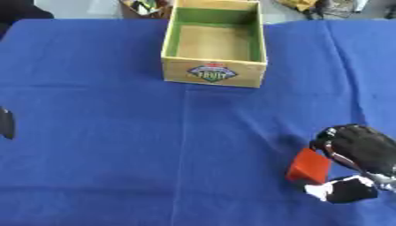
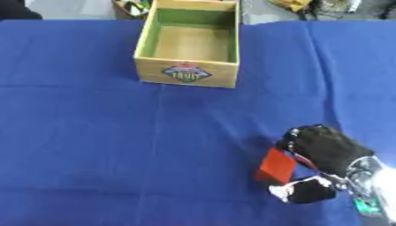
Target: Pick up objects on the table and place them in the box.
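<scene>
Right hand (image 2: 329,152) down at 5 o'clock, fingers and thumb curled round a red block (image 2: 276,166) on the blue cloth (image 2: 93,132). Box (image 2: 188,42) sits way off at 12, open top. Left hand (image 1: 6,123) barely peeks in at 9, can't tell its fingers.

The worktop (image 1: 93,132) is covered in plain deep blue cloth. The box (image 1: 214,70) has tan outer walls, a green inner lining, a brownish floor and a blue, red and white emblem on its front. The block (image 2: 276,166) is red-orange, and the right hand (image 2: 329,152) beside it is black with a white patch on its thumb.
</scene>
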